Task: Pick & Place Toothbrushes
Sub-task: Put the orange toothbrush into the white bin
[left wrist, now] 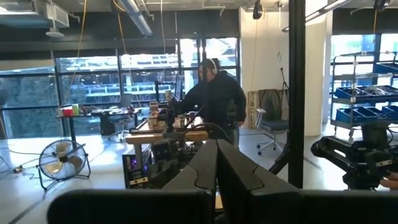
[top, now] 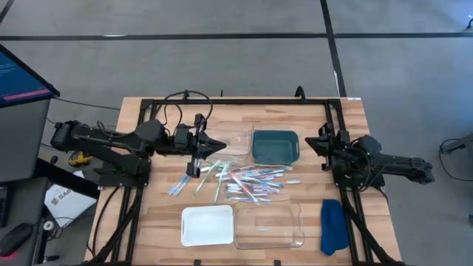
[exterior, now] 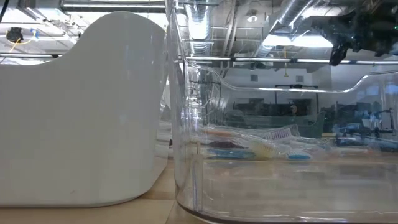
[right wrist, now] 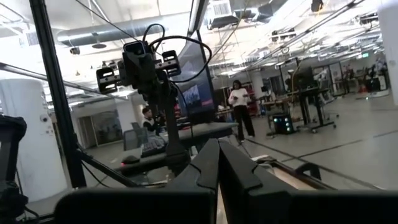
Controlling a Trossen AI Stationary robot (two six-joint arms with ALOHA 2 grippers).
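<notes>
The toothbrushes (top: 245, 181) lie loose in a pile on the wooden table's middle, thin sticks in light blue, white, pink and green; the low view shows some of the toothbrushes (exterior: 261, 146) through a clear tray's wall. My left gripper (top: 219, 145) is shut and holds nothing. It hovers above the pile's far left side, pointing toward the table's right; its shut fingers (left wrist: 216, 171) meet in the left wrist view. My right gripper (top: 310, 140) is drawn back at the table's right edge, with its fingers (right wrist: 219, 168) shut on nothing.
A teal tray (top: 275, 145) stands beyond the pile, with a clear container (top: 238, 140) beside it. Near the front edge stand a white tray (top: 208, 224) and a clear tray (top: 270, 224). A blue cloth (top: 334, 225) lies at the front right. People stand in the room beyond.
</notes>
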